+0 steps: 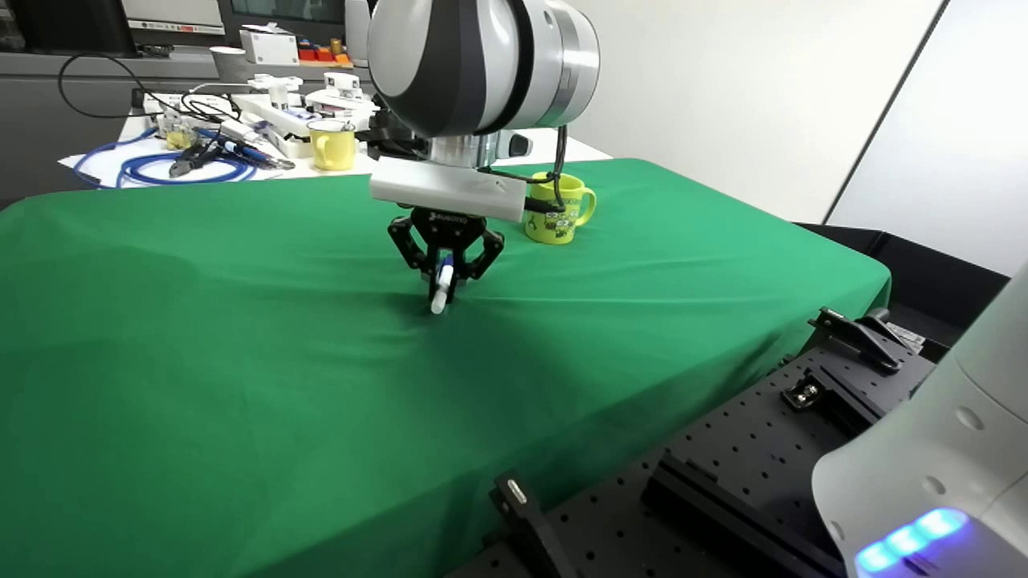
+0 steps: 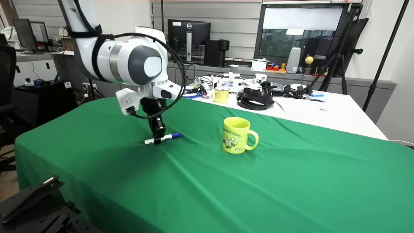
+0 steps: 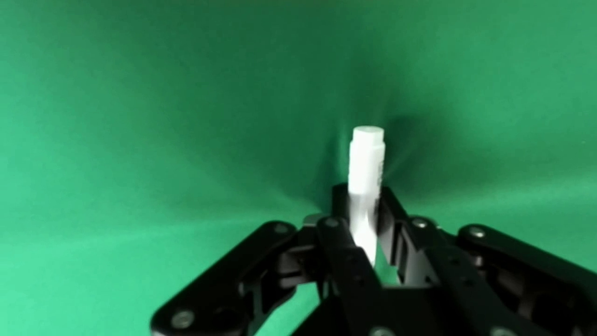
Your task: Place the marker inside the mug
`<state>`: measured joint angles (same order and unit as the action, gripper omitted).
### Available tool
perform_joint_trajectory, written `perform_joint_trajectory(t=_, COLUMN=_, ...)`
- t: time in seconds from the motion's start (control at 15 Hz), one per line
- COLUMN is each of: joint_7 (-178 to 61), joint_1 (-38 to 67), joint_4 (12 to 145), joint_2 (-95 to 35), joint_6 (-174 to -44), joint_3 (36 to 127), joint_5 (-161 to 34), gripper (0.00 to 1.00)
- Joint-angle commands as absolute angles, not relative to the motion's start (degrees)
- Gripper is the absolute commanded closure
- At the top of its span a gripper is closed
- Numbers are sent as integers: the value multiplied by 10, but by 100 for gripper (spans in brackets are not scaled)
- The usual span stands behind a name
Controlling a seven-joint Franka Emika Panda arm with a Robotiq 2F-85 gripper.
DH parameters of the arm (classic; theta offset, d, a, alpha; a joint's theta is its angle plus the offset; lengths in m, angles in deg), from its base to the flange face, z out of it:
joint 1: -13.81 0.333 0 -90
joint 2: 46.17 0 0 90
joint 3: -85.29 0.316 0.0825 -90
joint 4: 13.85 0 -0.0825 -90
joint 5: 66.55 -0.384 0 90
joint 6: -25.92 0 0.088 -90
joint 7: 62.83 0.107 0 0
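The arm (image 2: 106, 60) slanted down from the upper left in an exterior view, its wrist (image 1: 482, 72) a bulky white-and-grey joint above the gripper (image 1: 442, 294). The gripper hung nearly upright in both exterior views, pointing downward, its linkages (image 1: 406, 245) bowed out on either side. In the wrist view the fingers (image 3: 340, 200) were pinched together, nearly level, with only a narrow, filled gap between them. Blue lights (image 1: 911, 539) shone on the white base (image 1: 940, 449) in an exterior view.
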<state>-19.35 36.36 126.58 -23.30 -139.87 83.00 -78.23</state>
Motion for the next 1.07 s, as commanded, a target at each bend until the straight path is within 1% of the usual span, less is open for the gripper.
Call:
perform_joint_trajectory(t=0.0, joint_7=-152, joint_1=379, joint_4=1265, joint_2=-247, joint_6=-1386, joint_3=808, joint_5=-752, gripper=95)
perform_joint_trajectory(t=0.27, joint_7=-139, joint_1=378, joint_4=1267, joint_2=-275, joint_6=-1364, joint_3=792, joint_5=-730, gripper=95)
perform_joint_trajectory(t=0.53, joint_7=-143, joint_1=349, joint_4=1266, joint_2=-315, joint_6=-1328, joint_3=803, joint_5=-729, gripper=95)
perform_joint_trajectory(t=0.73, joint_7=-156, joint_1=310, joint_4=1258, joint_2=-347, joint_6=-1296, joint_3=817, joint_5=-746, gripper=95)
perform_joint_trajectory(t=1.0, joint_7=-201, joint_1=235, joint_4=1218, joint_2=-371, joint_6=-1242, joint_3=852, joint_5=-838, gripper=95)
